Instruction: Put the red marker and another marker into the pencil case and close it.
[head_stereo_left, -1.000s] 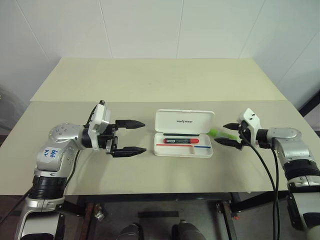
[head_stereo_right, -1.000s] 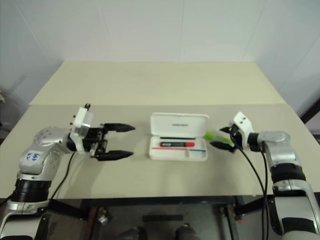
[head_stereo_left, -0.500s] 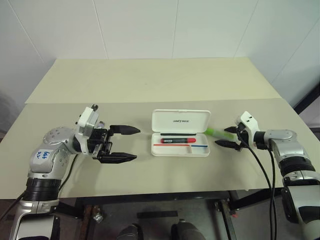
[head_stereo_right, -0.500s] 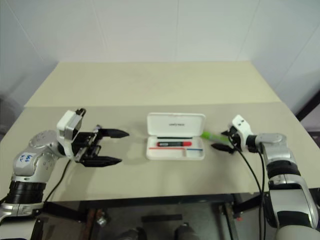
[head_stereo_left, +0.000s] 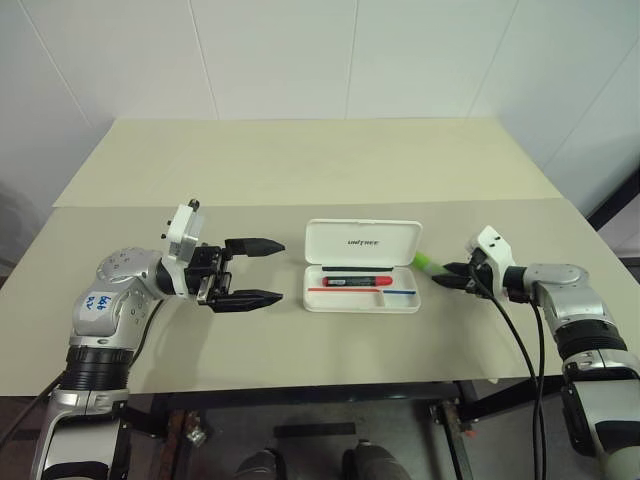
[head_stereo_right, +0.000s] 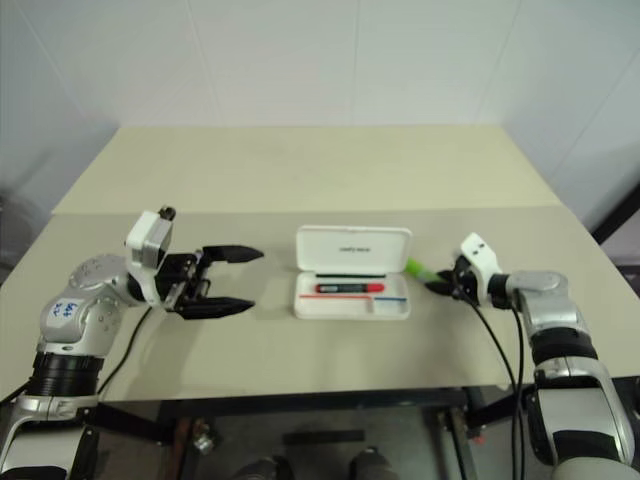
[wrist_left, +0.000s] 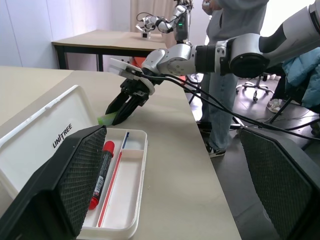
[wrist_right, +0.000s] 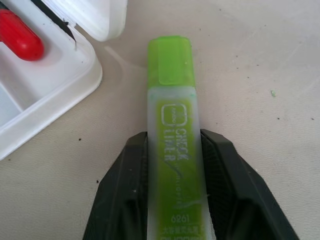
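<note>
The white pencil case (head_stereo_left: 362, 240) lies open at the table's middle, its lid raised at the back. In its tray rests the red marker (head_stereo_left: 358, 281), with a dark barrel and a red end. Just right of the case, the lime-green marker (head_stereo_left: 428, 263) lies on the table, and my right gripper (head_stereo_left: 447, 275) is shut on its near end. The right wrist view shows both black fingers (wrist_right: 125, 195) pressed against the green marker (wrist_right: 172, 135). My left gripper (head_stereo_left: 282, 269) hovers open and empty to the left of the case, pointing at it.
A thin red-and-blue stick (head_stereo_left: 360, 291) lies in the tray in front of the red marker. The table's front edge (head_stereo_left: 300, 385) runs close below the case. In the left wrist view a person (wrist_left: 225, 75) stands beyond the table's right end.
My right gripper has shut on the green marker, which lay between its open fingers before. The left gripper has stayed open and in place; the camera shifted a little.
</note>
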